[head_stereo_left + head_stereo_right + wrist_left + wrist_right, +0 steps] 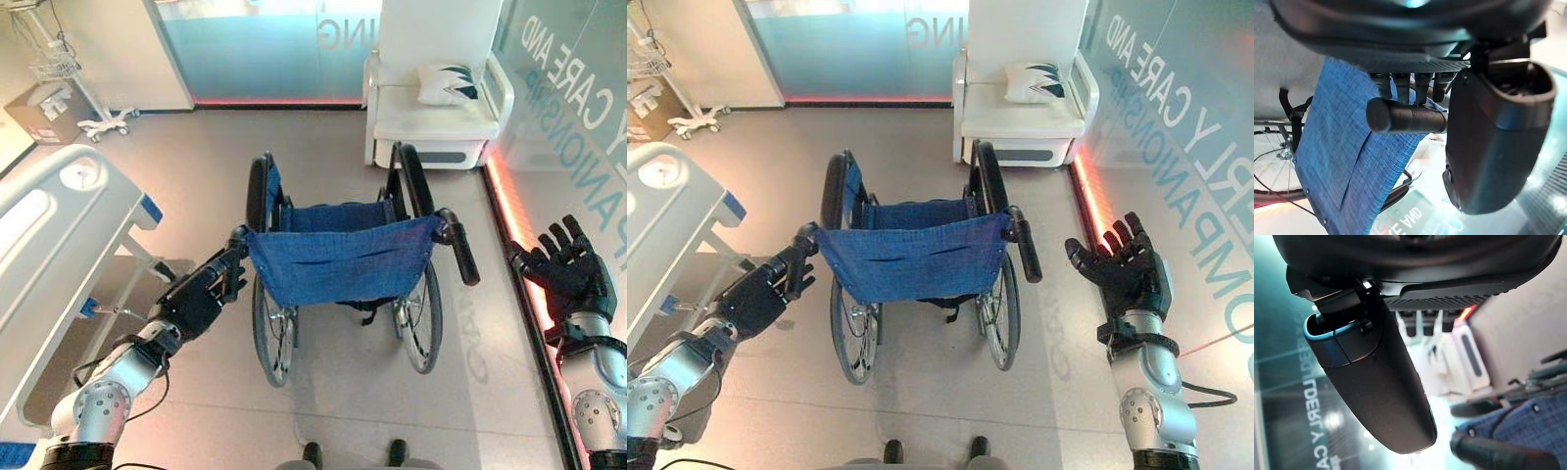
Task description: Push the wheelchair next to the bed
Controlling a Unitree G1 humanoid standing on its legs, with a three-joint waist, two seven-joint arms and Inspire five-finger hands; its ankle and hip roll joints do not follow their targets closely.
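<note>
Wheelchair (343, 255) stands mid-floor facing away, its blue fabric back (338, 259) turned toward the near side, with 2 black push handles sticking out at either top corner. The left hand (201, 294) is at the left push handle (1405, 116); in the left wrist view its fingers are still nearly open just behind the grip, with the thumb alongside. The right hand (1127, 269) hovers well to the right of the right push handle (460, 250), fingers spread wide and straight, holding nothing.

A bed (54, 245) with a white rail and footboard runs along the left side, near the wheelchair's left wheel; its near end is cut off by the frame edge. Beyond the wheelchair, against the far wall, sits a white armchair (436, 113) with a patterned cushion (446, 83) on its seat. At far left a wheeled stand (83, 98) and a cardboard box (44, 113) stand by the wall. A glass panel with lettering (1195, 147) lines the right side, a red light strip at its foot. The wheelchair's front wheels and footrests are hidden behind the seat and fabric back.
</note>
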